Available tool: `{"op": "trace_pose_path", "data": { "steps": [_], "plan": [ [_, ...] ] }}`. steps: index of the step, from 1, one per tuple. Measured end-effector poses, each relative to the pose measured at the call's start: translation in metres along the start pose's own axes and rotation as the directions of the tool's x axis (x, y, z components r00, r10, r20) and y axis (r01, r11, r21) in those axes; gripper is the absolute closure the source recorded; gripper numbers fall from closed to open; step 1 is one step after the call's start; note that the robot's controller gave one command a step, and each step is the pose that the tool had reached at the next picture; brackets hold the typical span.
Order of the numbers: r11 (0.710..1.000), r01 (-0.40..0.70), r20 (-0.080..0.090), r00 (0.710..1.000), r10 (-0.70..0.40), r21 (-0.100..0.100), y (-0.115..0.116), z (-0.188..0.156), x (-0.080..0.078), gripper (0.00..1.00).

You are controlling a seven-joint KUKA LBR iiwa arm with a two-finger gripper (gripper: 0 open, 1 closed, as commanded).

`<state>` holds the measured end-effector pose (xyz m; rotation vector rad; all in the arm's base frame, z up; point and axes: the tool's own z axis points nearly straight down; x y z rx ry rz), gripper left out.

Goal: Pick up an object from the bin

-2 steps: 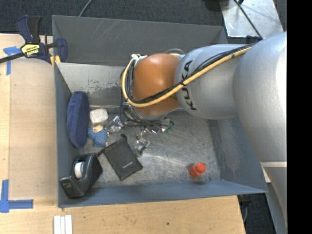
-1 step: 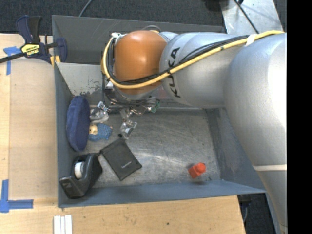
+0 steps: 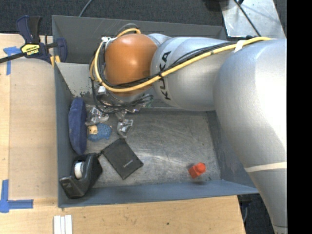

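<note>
fingers of the gripper stood spread, pinching nothing, over the bin's 9 o'clock side. a small light-blue lump lay just beside them toward 7 o'clock; the dark blue pouch, long axis 12 to 6, lay farther at 9 o'clock.

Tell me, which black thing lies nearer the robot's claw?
The flat black square pad, just below the gripper; the black tape dispenser sits farther off, in the bin's lower left corner.
</note>
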<state>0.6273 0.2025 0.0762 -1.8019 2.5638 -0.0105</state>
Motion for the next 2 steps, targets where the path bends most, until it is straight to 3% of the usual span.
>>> {"op": "trace_pose_path", "data": {
  "steps": [1,2],
  "plan": [
    [1.0,0.0,0.0,1.0,0.0,-0.001,0.0,0.0,-0.001,1.0],
    [0.998,-0.056,0.006,0.998,0.056,0.0,0.004,-0.166,0.0,1.0]
  ]
}}
